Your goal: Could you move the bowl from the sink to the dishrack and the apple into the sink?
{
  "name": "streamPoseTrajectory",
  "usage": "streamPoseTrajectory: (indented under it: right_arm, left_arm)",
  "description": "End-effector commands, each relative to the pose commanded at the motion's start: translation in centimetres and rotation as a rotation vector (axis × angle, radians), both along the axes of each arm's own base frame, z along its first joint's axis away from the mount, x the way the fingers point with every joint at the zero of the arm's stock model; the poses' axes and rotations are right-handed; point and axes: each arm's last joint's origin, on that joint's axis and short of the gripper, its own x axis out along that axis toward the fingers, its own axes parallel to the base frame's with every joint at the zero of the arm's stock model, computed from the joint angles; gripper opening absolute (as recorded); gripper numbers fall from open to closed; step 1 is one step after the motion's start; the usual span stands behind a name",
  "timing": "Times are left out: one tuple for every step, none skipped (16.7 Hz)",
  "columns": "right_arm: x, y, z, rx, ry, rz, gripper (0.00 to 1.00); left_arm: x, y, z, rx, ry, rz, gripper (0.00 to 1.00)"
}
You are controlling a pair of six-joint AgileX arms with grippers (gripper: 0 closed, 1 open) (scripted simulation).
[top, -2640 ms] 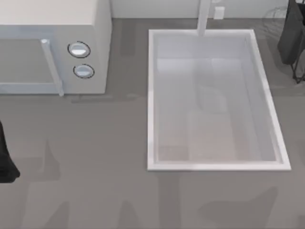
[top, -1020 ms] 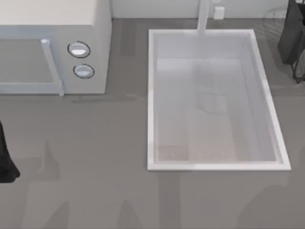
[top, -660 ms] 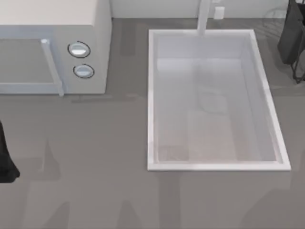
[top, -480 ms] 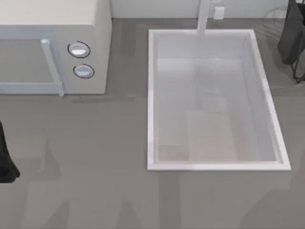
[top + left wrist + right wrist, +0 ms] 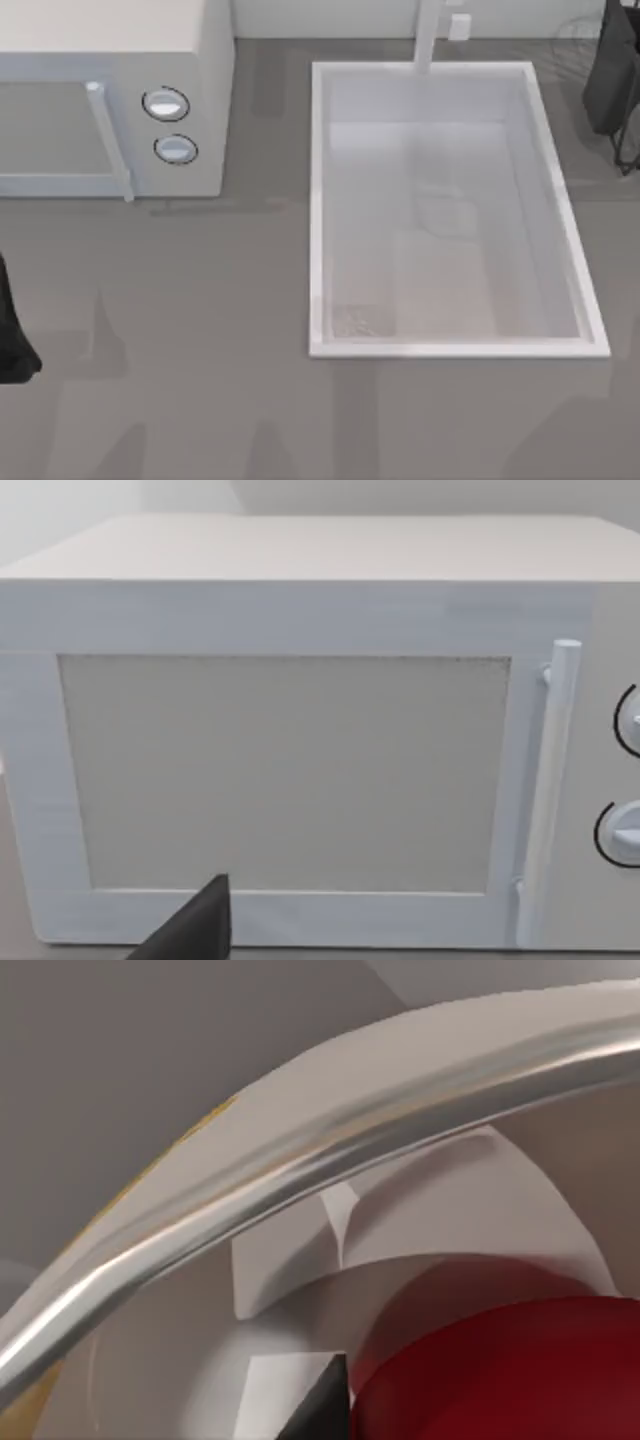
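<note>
While my left arm (image 5: pixel 10 335) sat parked at the left edge of the desk (image 5: pixel 200 330), cut off by the frame, its wrist camera faced the microwave (image 5: pixel 300 770) door head-on. Just a dark wedge of the left tool (image 5: pixel 190 928) poked into that view, and I could not tell whether it was open or closed.

Over at the far right corner, the dishrack was a black bulk, half out of frame, its pale wires barely readable. The sink (image 5: pixel 318 200) lay right of centre, faucet post (image 5: pixel 428 35) at its far rim.

Up close on the right wrist camera, the apple (image 5: pixel 500 1375) was a big dark-red curve, cropped by the frame, under a shiny curved metal bar (image 5: pixel 300 1175) and against white surfaces I couldn't identify. One dark tip of the right tool (image 5: pixel 322 1402) sat just beside the fruit. Gripping it or not? I could not tell.
</note>
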Motion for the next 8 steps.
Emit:
streamPoseTrajectory:
  right_arm:
    - [0.0, 0.0, 0.0, 0.0, 0.0, 0.0, 0.17]
    - [0.0, 0.0, 0.0, 0.0, 0.0, 0.0, 0.1]
    - [0.0, 0.0, 0.0, 0.0, 0.0, 0.0, 0.02]
    - [0.0, 0.0, 0.0, 0.0, 0.0, 0.0, 0.0]
    - [0.0, 0.0, 0.0, 0.0, 0.0, 0.0, 0.0]
    - [0.0, 0.0, 0.0, 0.0, 0.0, 0.0, 0.0]
    - [0.0, 0.0, 0.0, 0.0, 0.0, 0.0, 0.0]
    - [0.0, 0.0, 0.0, 0.0, 0.0, 0.0, 0.0]
  left_arm:
    - [0.0, 0.0, 0.0, 0.0, 0.0, 0.0, 1.0]
    - [0.0, 0.0, 0.0, 0.0, 0.0, 0.0, 1.0]
    - [0.0, 0.0, 0.0, 0.0, 0.0, 0.0, 1.0]
    - [0.0, 0.0, 0.0, 0.0, 0.0, 0.0, 1.0]
    - [0.0, 0.0, 0.0, 0.0, 0.0, 0.0, 1.0]
    - [0.0, 0.0, 0.0, 0.0, 0.0, 0.0, 1.0]
    - [0.0, 0.0, 0.0, 0.0, 0.0, 0.0, 1.0]
    - [0.0, 0.0, 0.0, 0.0, 0.0, 0.0, 1.0]
